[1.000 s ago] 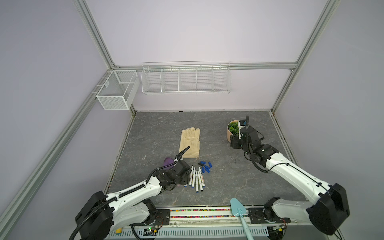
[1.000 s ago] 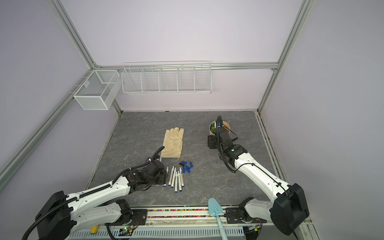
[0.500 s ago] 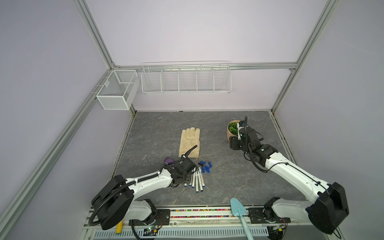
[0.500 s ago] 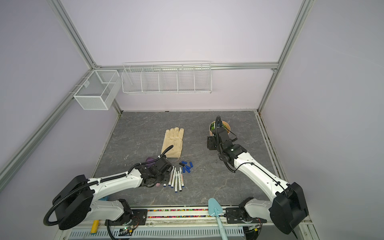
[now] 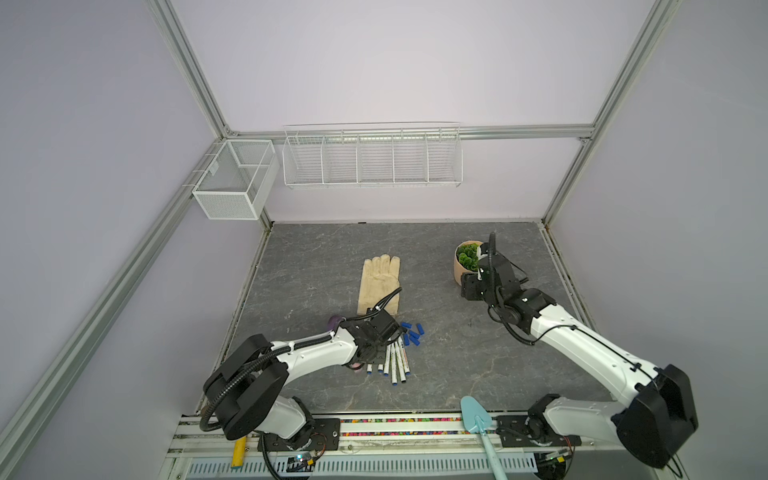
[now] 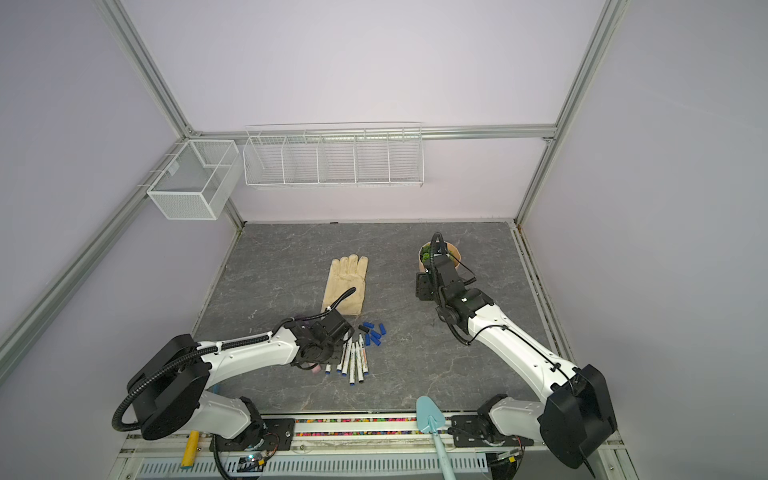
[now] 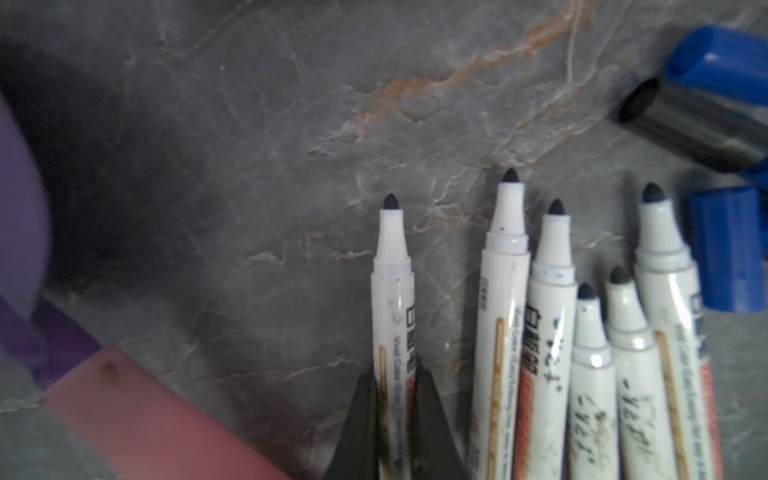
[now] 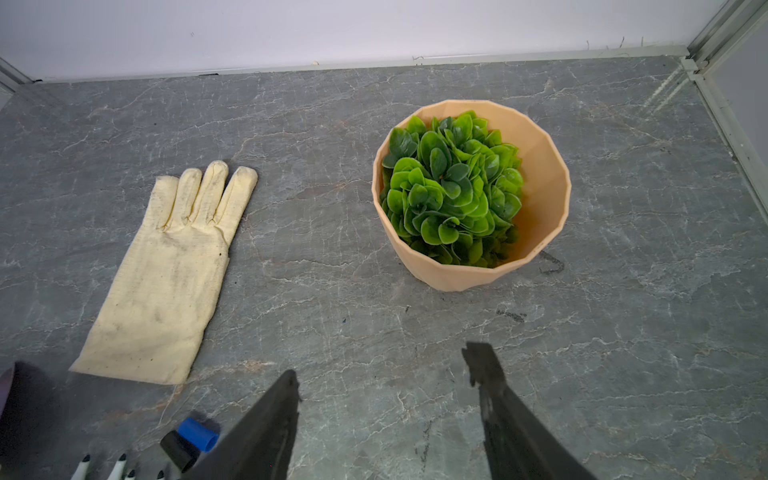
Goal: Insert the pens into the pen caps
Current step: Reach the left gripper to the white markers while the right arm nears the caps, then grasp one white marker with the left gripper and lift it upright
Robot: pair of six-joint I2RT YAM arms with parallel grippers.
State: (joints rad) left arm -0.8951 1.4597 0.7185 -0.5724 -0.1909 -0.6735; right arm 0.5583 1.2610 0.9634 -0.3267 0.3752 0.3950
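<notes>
The left gripper (image 7: 395, 376) is seen clamped on one pen (image 7: 392, 291), its dark fingers (image 7: 365, 415) pressed against either side of the white barrel, some way back from the uncapped black tip. This pen lies on the table. Just beside it, the other five pens (image 7: 590, 353) are laid side by side, all uncapped and pointing the same way. Beyond their tips the pen caps (image 7: 725, 245) are clustered: several blue ones and one black cap (image 7: 685, 124) lying on its side, open mouth shown. On the far side of the gripped pen, a trowel (image 7: 137, 419) with a pink handle and purple blade is seen. In both top views the pens and caps are found just in front of a pale glove (image 5: 379, 282). The right gripper (image 8: 382, 374) is spread wide with nothing between its jaws, above bare table near a plant pot (image 8: 457, 274), well apart from the pens.
</notes>
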